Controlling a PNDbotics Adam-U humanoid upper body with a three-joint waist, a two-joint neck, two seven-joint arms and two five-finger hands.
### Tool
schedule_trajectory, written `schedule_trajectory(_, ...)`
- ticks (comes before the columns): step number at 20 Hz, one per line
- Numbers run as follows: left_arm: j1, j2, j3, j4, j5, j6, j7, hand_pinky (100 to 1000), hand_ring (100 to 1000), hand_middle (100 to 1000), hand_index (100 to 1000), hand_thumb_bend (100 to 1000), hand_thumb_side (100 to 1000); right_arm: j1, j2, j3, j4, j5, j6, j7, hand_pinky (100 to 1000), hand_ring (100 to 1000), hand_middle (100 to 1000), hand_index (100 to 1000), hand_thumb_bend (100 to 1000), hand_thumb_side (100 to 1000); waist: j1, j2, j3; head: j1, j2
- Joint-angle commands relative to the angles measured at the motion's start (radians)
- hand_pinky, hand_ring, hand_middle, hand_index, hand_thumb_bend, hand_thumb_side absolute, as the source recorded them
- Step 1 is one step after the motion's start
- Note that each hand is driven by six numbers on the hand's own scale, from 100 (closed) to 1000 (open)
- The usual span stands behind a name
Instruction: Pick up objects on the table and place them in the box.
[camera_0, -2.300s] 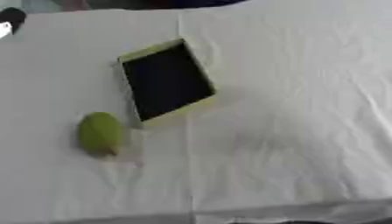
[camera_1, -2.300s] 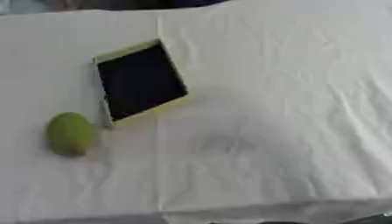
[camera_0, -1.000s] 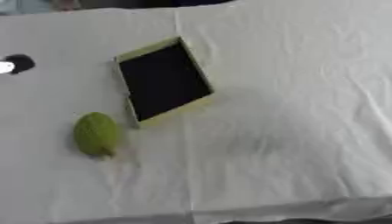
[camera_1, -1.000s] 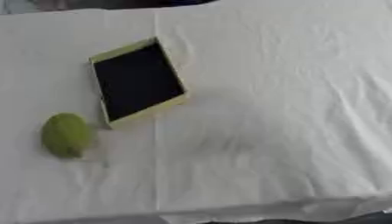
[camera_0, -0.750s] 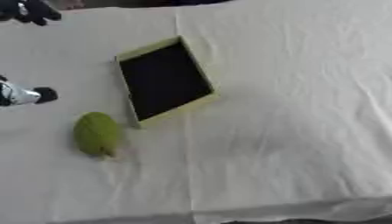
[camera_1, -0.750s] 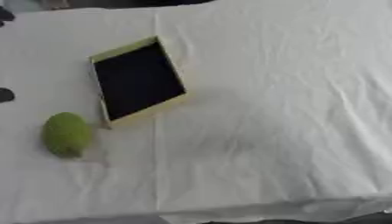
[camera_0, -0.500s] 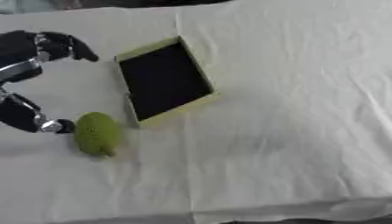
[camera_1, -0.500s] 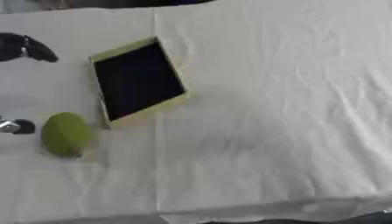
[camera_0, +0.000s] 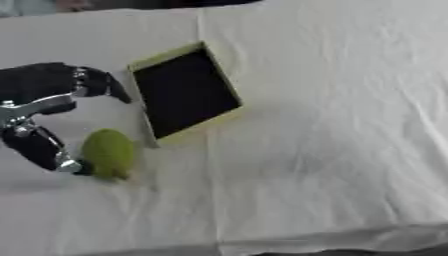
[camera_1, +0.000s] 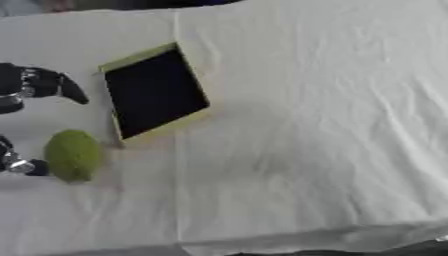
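We see our left hand (camera_0: 39, 117) has come in from the left side, and it now sits spread wide just beside the green fruit (camera_0: 109, 153), thumb tip at its left edge and fingers reaching toward the box (camera_0: 184, 91). The fruit lies on the white tablecloth (camera_0: 332, 125), unmoved, just left of the box's near-left corner. Our right hand is out of sight.
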Motion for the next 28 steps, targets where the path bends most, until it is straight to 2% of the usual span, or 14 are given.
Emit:
schedule_trajectory(1, -0.02, 0.011, 0.002, 0.011, -0.003, 0.014, -0.052, 798, 828, 799, 869, 735, 100, -0.01, -0.023, -0.003, -0.016, -0.003, 0.001, 0.003, 887, 737, 580, 837, 100, 593, -0.001, -0.016, 0.0, 0.002, -0.007)
schedule_trajectory(4, -0.027, 0.007, 0.014, 0.004, 0.002, 0.023, -0.103, 798, 828, 799, 869, 735, 100, -0.009, -0.023, -0.004, -0.016, -0.003, 0.001, 0.003, 887, 737, 580, 837, 100, 593, -0.001, -0.016, 0.001, 0.001, -0.007)
schedule_trajectory(5, -0.026, 0.007, 0.017, 0.003, 0.002, 0.027, -0.119, 767, 809, 793, 860, 748, 100, -0.009, -0.023, -0.004, -0.016, -0.003, 0.001, 0.003, 887, 737, 580, 837, 100, 593, -0.001, -0.016, 0.001, 0.001, -0.008)
schedule_trajectory(8, -0.036, -0.015, 0.003, 0.047, -0.024, 0.061, -0.165, 760, 804, 790, 854, 747, 100, -0.007, -0.021, -0.004, -0.016, -0.003, 0.001, 0.003, 887, 738, 580, 837, 100, 593, -0.003, -0.017, 0.0, 0.003, -0.009)
schedule_trajectory(16, -0.061, -0.057, 0.008, 0.078, -0.07, 0.115, -0.293, 739, 791, 789, 839, 708, 100, -0.004, -0.017, -0.005, -0.016, -0.002, 0.004, 0.005, 889, 738, 580, 838, 100, 593, -0.005, -0.017, 0.002, 0.001, -0.008)
schedule_trajectory(21, -0.065, -0.085, 0.012, 0.089, -0.106, 0.141, -0.307, 719, 776, 792, 837, 701, 100, -0.002, -0.015, -0.005, -0.016, -0.001, 0.004, 0.006, 889, 738, 580, 838, 100, 594, -0.007, -0.016, 0.003, 0.001, -0.006)
schedule_trajectory(28, -0.067, -0.115, 0.012, 0.106, -0.187, 0.141, -0.307, 730, 800, 822, 850, 730, 100, -0.003, -0.013, -0.005, -0.016, -0.001, 0.004, 0.009, 890, 739, 580, 838, 100, 593, -0.01, -0.014, 0.004, 0.0, -0.008)
